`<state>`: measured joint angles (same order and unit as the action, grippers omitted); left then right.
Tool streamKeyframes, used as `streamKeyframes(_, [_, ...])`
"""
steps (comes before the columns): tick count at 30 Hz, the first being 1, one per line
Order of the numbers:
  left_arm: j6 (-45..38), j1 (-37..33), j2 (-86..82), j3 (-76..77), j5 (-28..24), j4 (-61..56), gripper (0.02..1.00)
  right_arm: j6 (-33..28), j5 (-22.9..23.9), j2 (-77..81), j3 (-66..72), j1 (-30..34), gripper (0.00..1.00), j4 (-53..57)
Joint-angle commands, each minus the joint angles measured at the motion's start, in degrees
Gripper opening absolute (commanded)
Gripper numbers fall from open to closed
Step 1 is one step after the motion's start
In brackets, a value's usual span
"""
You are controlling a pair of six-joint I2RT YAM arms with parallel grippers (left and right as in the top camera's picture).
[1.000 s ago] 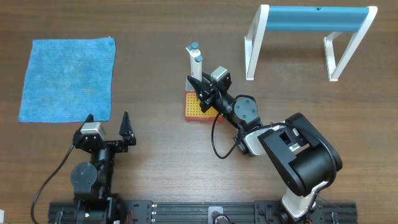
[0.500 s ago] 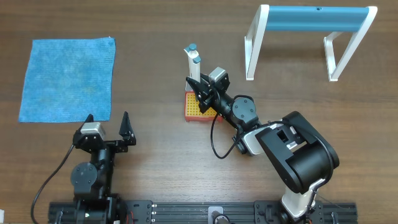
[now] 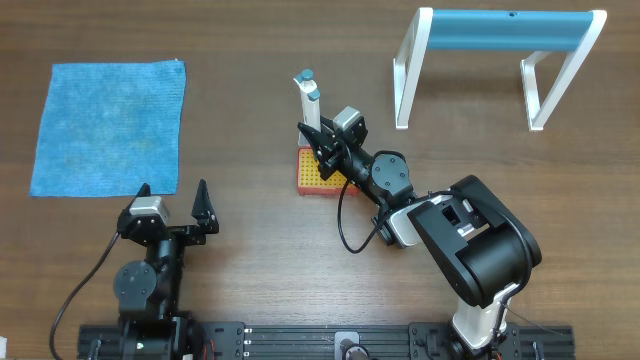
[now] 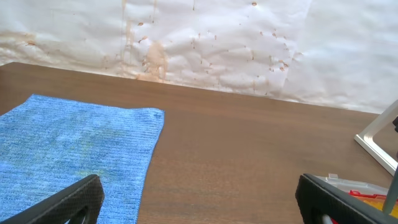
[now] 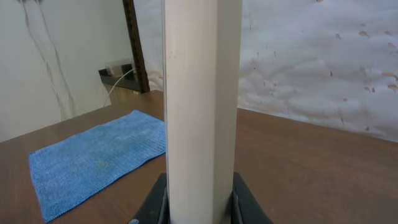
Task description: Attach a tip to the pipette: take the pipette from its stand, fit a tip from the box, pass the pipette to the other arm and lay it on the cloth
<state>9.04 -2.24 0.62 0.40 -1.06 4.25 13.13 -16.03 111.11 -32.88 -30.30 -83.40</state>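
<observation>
Across the wooden table [image 3: 250, 250], from the near right corner: right arm [image 3: 480, 250] bent at the elbow, forearm stretched up and left toward the middle. At the far right, the white stand [image 3: 505, 28] with its blue bar. At the far left, the blue cloth [image 3: 108, 128], lying flat. Near the left base, left arm [image 3: 150, 270] folded low, left gripper [image 3: 172, 187] spread wide and holding nothing, just short of the cloth's near edge. At centre, the orange tip box [image 3: 318, 172]. Clenched in the right gripper [image 3: 318, 138], the white pipette [image 3: 312, 100], upright, over or just beyond the box; cannot tell which.
</observation>
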Motion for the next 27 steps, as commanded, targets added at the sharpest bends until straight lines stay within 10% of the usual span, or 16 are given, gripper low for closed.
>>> streamKeyframes(1, [-0.52,0.02,-0.42,-0.09,0.44,0.35,0.998,-1.64,-0.15,0.55,-1.09,-0.22,0.080,-0.35])
streamKeyframes(27, [-0.50,0.02,-0.42,-0.09,0.44,0.35,0.996,-3.65,-3.56,0.55,0.09,-0.22,0.080,-0.33])
